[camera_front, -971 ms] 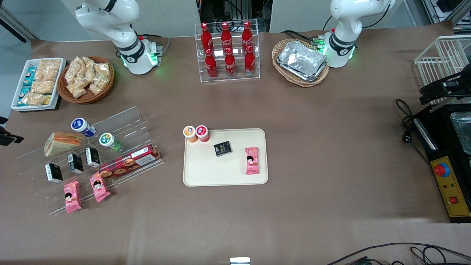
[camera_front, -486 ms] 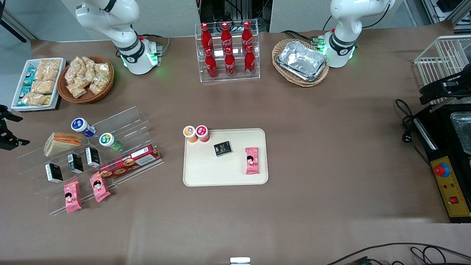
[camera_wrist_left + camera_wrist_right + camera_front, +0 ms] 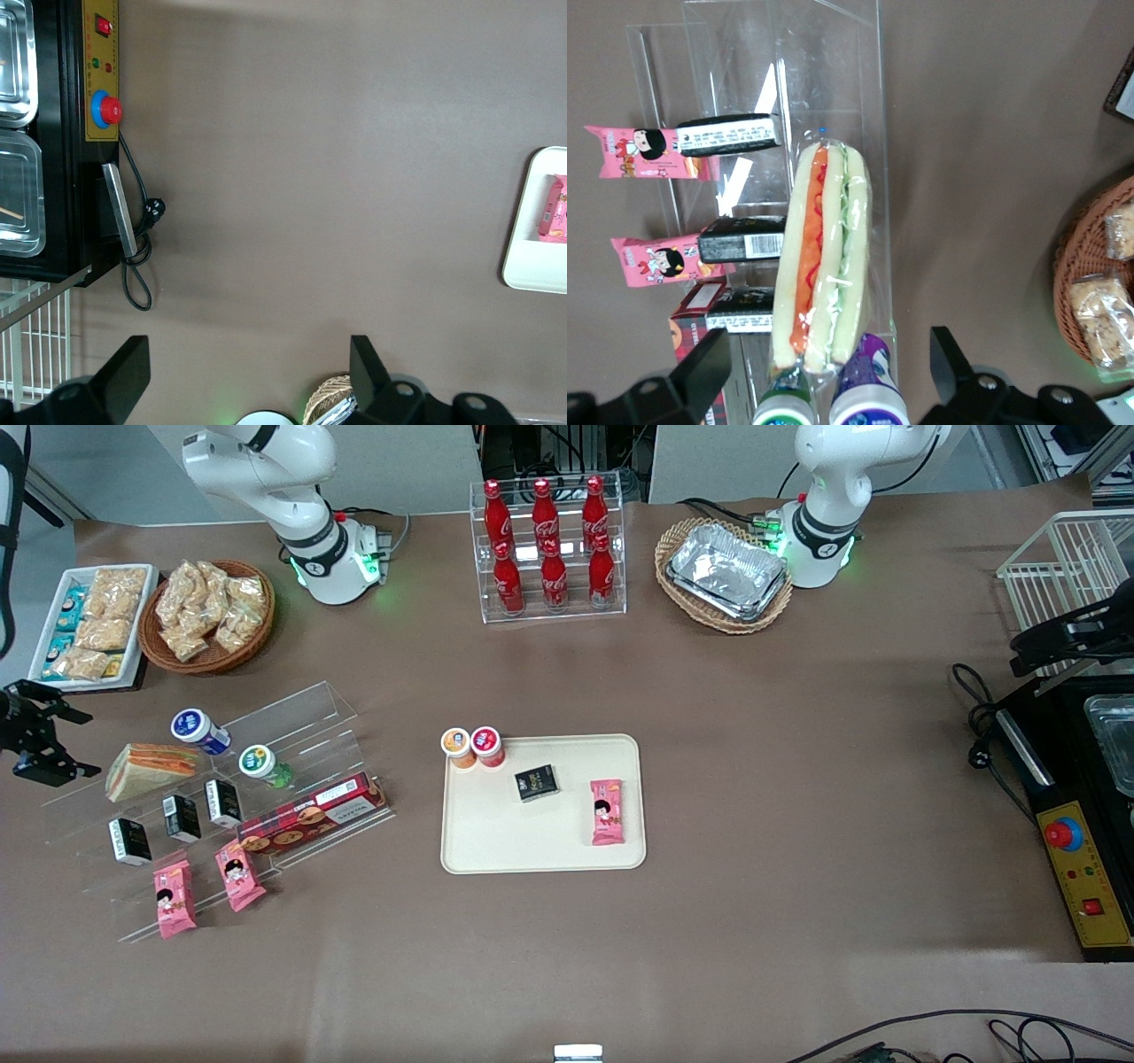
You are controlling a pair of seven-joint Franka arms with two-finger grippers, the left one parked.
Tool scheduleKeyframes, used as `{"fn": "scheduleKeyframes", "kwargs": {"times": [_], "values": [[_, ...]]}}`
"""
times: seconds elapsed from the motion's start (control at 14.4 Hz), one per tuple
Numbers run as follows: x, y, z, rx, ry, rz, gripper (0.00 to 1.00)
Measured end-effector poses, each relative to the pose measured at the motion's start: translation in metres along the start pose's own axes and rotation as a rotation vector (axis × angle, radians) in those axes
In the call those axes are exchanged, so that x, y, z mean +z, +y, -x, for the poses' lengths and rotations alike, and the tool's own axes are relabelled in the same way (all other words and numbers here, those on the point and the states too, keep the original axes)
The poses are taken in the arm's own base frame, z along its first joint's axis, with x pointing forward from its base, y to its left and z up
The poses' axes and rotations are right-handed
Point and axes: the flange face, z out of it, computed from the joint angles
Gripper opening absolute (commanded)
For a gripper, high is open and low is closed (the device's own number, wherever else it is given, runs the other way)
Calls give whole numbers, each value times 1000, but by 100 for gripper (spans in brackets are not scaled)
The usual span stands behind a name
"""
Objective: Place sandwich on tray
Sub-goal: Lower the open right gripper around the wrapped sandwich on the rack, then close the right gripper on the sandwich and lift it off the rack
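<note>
End effector (image 3: 58,744): released, fingers spread; now in from the working arm's end, just beside the sandwich.
Clear-wrapped triangular bread sandwich (image 3: 151,769): untouched on acrylic rack.
Cream rectangular plastic tray (image 3: 496,841): awaiting delivery.
Meaning: approach under way, grasp next.

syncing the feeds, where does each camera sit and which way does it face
Front view: high over the table, looking down at both arm bases; the gripper hangs open beside the sandwich.
Right wrist view: on the working arm, facing down at the sandwich; its own fingers show.
Left wrist view: on the parked arm, facing bare table.
Shared: the tray in front and left wrist views.
</note>
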Motion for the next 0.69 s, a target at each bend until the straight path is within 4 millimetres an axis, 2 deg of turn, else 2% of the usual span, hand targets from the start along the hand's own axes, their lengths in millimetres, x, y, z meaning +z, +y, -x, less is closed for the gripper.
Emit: {"fn": "scheduleKeyframes", "kwargs": {"times": [0.35, 0.69], "values": [[15, -4, 4, 8, -4, -2, 100], [46, -10, 2, 27, -22, -1, 100]]}}
